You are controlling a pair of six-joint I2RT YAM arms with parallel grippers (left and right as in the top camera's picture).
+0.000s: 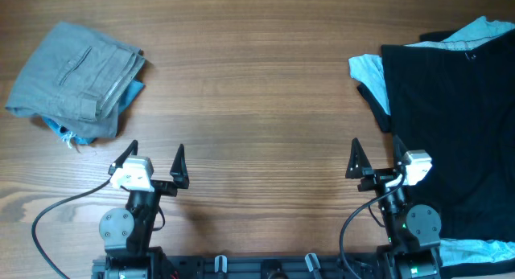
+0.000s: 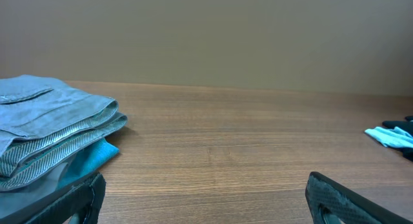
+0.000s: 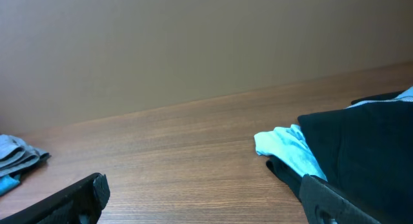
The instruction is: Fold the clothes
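Note:
A black shirt-sized cloth (image 1: 455, 126) lies spread at the table's right side, over a light blue T-shirt (image 1: 370, 70) that sticks out at its left and top edges; both show in the right wrist view, black cloth (image 3: 361, 146) and blue T-shirt (image 3: 287, 148). Folded grey trousers (image 1: 76, 70) lie at the far left on a blue garment (image 1: 129, 92); they show in the left wrist view (image 2: 45, 127). My left gripper (image 1: 150, 160) is open and empty near the front edge. My right gripper (image 1: 376, 157) is open and empty, its right finger at the black cloth's left edge.
The wooden table (image 1: 257, 110) spans the view. Cables run from both arm bases at the front edge (image 1: 48, 223). A plain beige wall (image 2: 206, 37) stands behind the table.

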